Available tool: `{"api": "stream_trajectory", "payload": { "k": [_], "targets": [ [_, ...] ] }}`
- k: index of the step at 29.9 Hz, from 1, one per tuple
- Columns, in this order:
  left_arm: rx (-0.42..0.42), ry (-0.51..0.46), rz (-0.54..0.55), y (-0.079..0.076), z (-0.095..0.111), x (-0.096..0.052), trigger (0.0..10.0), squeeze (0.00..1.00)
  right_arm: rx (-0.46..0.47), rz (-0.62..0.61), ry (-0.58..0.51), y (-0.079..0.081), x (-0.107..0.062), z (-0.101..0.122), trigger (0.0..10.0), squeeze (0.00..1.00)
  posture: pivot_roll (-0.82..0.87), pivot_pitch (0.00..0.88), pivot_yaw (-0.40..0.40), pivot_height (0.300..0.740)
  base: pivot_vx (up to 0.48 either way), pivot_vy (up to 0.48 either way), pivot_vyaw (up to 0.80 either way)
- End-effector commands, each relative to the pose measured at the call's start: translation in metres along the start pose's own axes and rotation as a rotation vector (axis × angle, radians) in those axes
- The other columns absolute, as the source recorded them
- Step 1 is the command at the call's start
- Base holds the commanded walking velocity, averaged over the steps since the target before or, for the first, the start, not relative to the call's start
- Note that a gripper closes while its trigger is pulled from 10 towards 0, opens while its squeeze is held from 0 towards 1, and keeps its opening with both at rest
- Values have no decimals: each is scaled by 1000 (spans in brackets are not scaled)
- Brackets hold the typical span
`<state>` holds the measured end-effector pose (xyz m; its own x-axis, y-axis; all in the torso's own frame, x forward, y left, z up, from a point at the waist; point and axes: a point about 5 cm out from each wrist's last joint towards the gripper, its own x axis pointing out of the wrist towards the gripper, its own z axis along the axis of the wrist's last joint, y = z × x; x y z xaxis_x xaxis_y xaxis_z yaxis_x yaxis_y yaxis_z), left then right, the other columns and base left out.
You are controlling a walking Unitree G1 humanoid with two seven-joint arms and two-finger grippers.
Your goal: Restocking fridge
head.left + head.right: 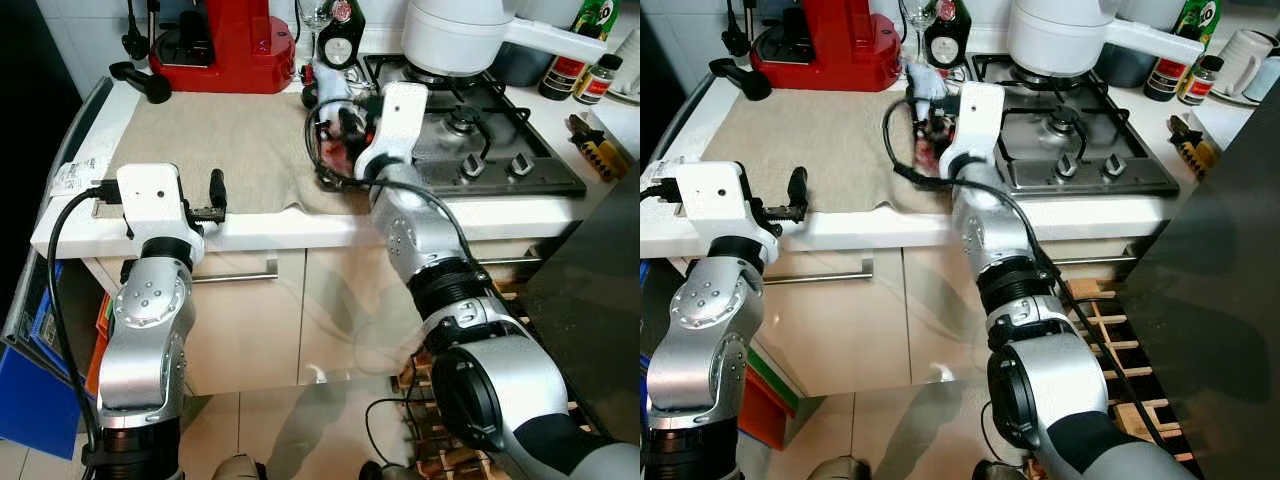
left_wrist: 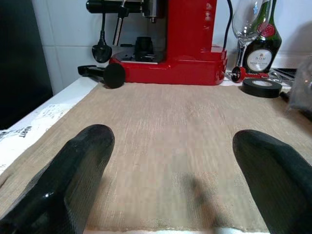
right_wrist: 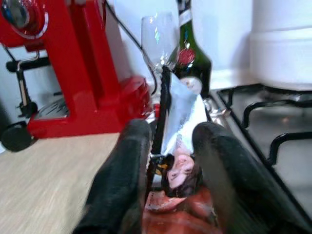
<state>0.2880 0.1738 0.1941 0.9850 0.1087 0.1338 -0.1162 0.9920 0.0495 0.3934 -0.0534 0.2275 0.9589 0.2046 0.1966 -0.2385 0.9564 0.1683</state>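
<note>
Beige cloth (image 1: 230,140) covers the counter (image 1: 300,228) in front of me, and at its far edge, beside the hob (image 1: 480,150), my right gripper (image 3: 168,161) is clamped on a foil packet (image 3: 178,122). My two fingers hold it by its side edges, to lift it for the fridge. Its long axis lies roughly level, silvery end out toward the wine glass (image 3: 158,36) and dark bottle (image 3: 190,58), printed red end back by my fingers; the wrist view is blurred, so the tilt is only my guess. My left gripper (image 2: 175,165) hovers over the near edge of the cloth, fingers well apart, holding nothing, waiting.
</note>
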Motion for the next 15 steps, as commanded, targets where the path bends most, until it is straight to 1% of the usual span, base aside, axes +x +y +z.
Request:
{"api": "stream_trajectory", "payload": {
  "k": [1, 2, 4, 6, 10, 11, 15],
  "targets": [
    [14, -11, -11, -5, 3, 3, 10000, 0, -17, -16, -26, -6, -3, 1, 0, 0, 156, 29, -48, 740, 0, 0, 0],
    [27, -14, -38, -10, 2, 4, 10000, 0, -36, -28, -73, -10, -7, 4, 0, 0, 154, 24, -50, 740, 0, 0, 0],
    [60, -33, -60, -14, 2, 4, 10000, 0, -55, -33, -95, -14, -11, 5, 0, 0, 145, 18, -48, 740, 0, 0, 0],
    [41, -36, -64, -16, 2, 5, 10000, 0, -67, -42, -60, -17, -17, -6, 0, 0, 136, 15, -45, 740, 0, 0, 0],
    [40, -33, -63, -16, 1, 6, 10000, 0, -63, -38, -31, -16, -20, -13, 0, 0, 132, 12, -43, 740, 0, 0, 0],
    [40, -33, -63, -16, 1, 7, 10000, 0, -62, -48, -10, -15, -21, -17, 10000, 0, 132, 6, -43, 740, 0, 0, 0],
    [46, -37, -66, -17, 0, 8, 10000, 0, -44, -44, 6, -10, -21, -19, 10000, 0, 136, 0, -45, 740, 0, 0, 0]
  ]
}}
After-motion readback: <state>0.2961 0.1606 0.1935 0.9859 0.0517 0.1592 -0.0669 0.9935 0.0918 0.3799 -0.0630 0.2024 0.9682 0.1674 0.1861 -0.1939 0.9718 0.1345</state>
